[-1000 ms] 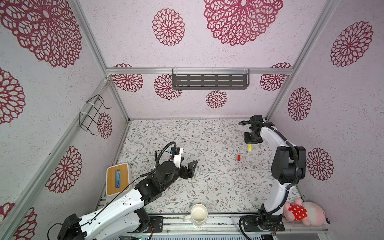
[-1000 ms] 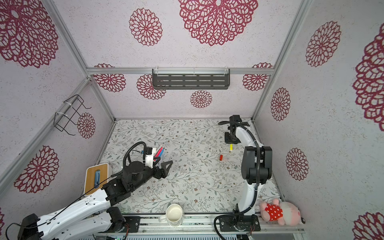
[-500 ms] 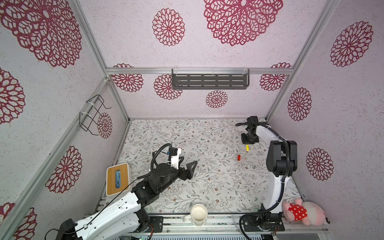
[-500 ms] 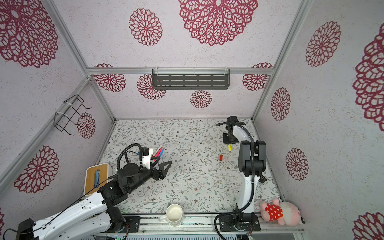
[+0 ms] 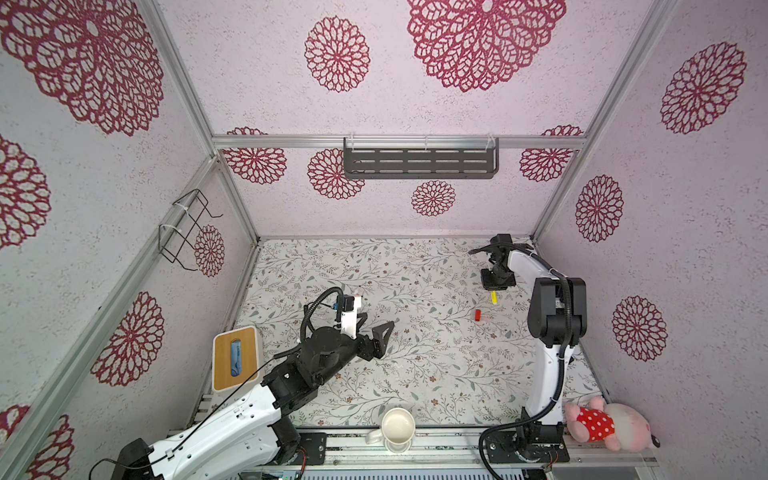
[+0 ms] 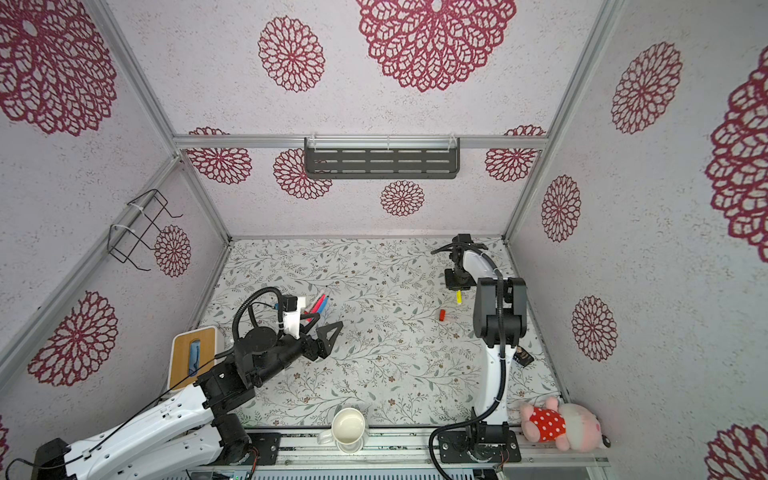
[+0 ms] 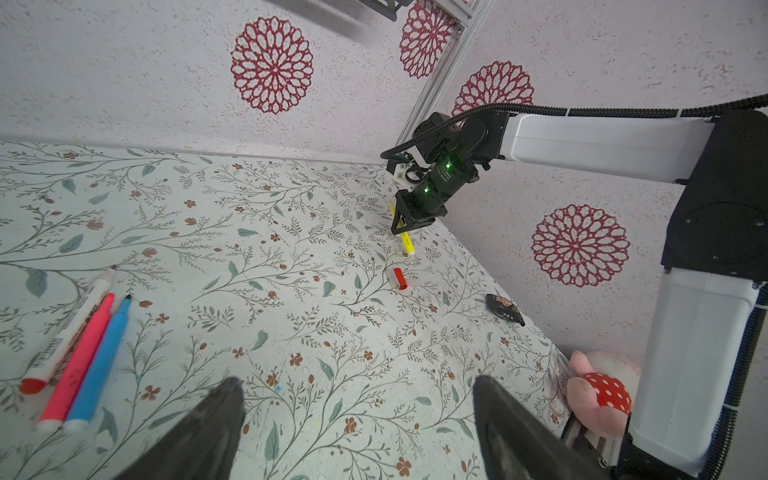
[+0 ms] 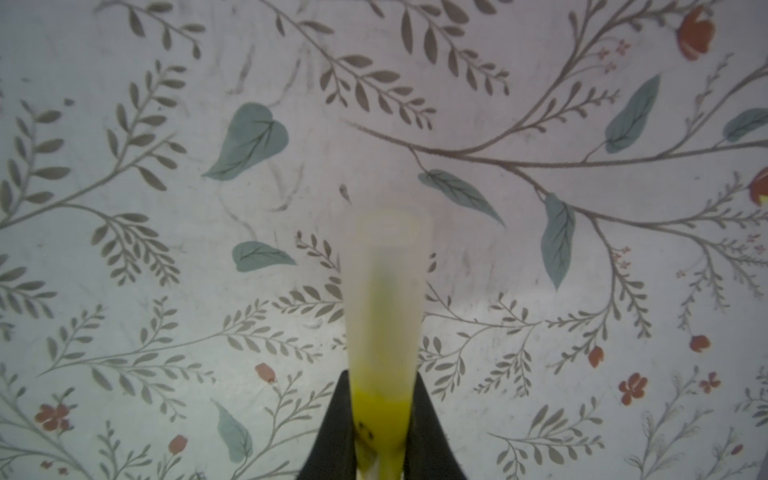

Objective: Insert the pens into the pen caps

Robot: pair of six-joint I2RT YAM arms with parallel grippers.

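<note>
Noted right gripper [image 7: 402, 228] clenched on yellow pen [image 7: 409, 247], held roughly level near red cap [image 7: 400, 279]; left gripper [image 7: 356, 382] splayed, empty, by other three pens [image 7: 80, 358]. Could twist askew in pinch; could nudge cap rolling

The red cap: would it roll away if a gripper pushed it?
The red cap is a short round tube lying on its side on the flat table, so a nudge would probably roll it. It looks like hard plastic, likely stiff and light. Being so small, it may slip from an off-centre pinch.
</note>
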